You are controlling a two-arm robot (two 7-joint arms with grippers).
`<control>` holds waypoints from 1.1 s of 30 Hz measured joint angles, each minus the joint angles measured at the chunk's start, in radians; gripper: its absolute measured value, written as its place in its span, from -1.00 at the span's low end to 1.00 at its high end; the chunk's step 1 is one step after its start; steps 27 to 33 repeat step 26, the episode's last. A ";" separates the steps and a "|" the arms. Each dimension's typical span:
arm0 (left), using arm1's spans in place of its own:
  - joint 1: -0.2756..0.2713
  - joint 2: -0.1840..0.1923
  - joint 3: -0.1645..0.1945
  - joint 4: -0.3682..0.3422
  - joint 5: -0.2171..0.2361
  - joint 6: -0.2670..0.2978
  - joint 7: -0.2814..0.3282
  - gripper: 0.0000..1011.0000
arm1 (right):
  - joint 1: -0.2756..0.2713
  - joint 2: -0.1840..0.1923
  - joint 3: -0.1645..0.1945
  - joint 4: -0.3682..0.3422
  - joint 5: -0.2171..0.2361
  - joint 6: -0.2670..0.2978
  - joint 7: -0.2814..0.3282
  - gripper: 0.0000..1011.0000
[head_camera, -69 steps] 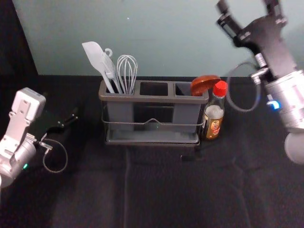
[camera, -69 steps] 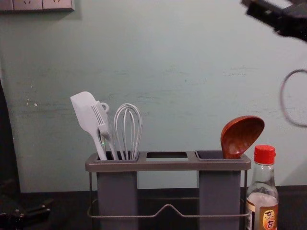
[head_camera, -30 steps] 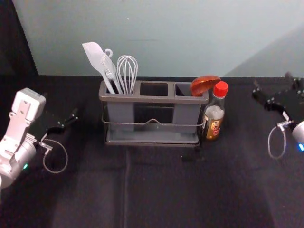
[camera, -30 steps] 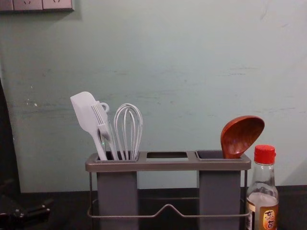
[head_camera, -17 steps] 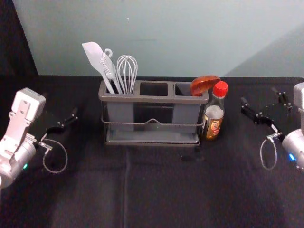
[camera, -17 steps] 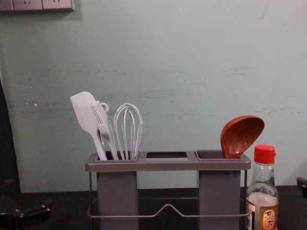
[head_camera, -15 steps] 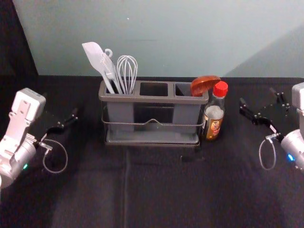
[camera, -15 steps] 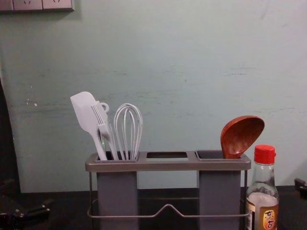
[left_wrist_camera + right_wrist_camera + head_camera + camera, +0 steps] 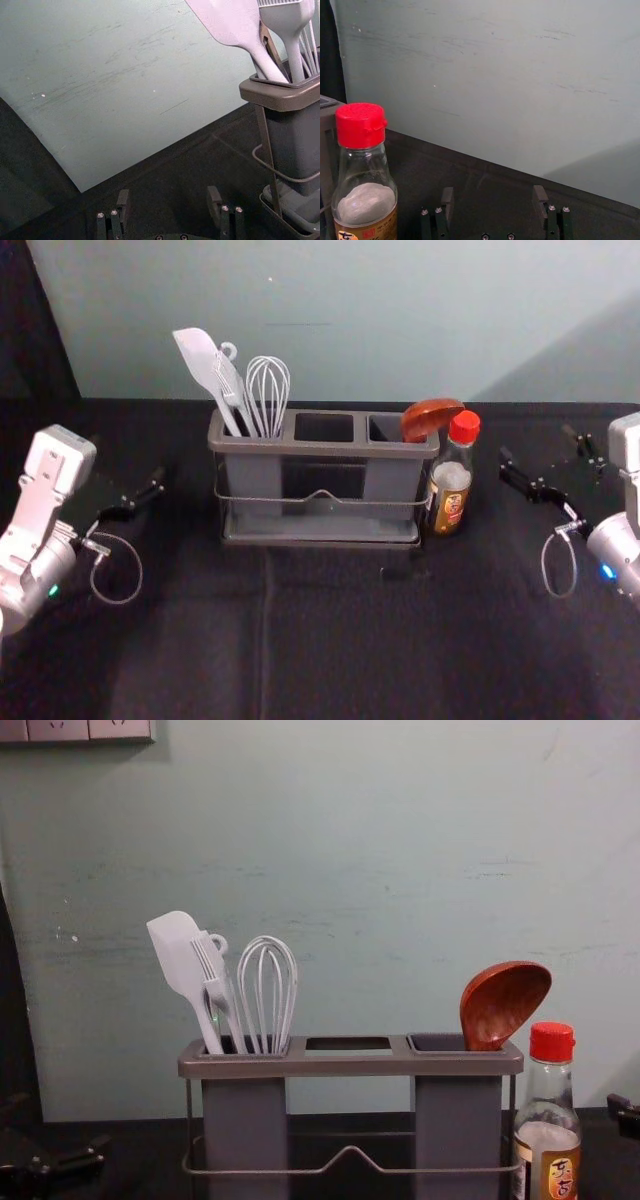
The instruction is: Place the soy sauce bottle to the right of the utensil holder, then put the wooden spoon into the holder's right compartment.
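The utensil holder (image 9: pixel 320 448) stands mid-table, and the soy sauce bottle (image 9: pixel 452 480) is upright close beside its right end. The wooden spoon (image 9: pixel 503 1005) rests in the holder's right compartment, its reddish bowl leaning right above the rim. My right gripper (image 9: pixel 540 462) is open to the right of the bottle, with nothing between its fingers. In the right wrist view, my right gripper (image 9: pixel 493 202) shows its two fingers wide apart. On the left side, my left gripper (image 9: pixel 135 485) is parked; in the left wrist view, my left gripper (image 9: pixel 168 202) stands open and empty.
White utensils, a spatula (image 9: pixel 205 365) and a whisk (image 9: pixel 268 390) among them, stand in the holder's left compartment. Behind the dark-covered table (image 9: pixel 330 640) rises a pale wall (image 9: pixel 350 320).
The right arm has come down from the upper right to table level, then drifted slightly left towards the bottle. Bottle, spoon, holder and left arm have stayed put.
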 joint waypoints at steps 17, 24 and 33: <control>0.000 0.000 0.000 0.000 0.000 0.000 0.000 0.98 | -0.001 0.000 0.002 -0.002 0.001 0.002 0.001 0.98; 0.000 0.000 0.000 0.000 0.000 0.000 0.000 0.98 | -0.002 0.000 0.002 -0.003 0.001 0.003 0.001 0.98; 0.000 0.000 0.000 0.000 0.000 0.000 0.000 0.98 | -0.002 0.000 0.002 -0.003 0.001 0.003 0.001 0.98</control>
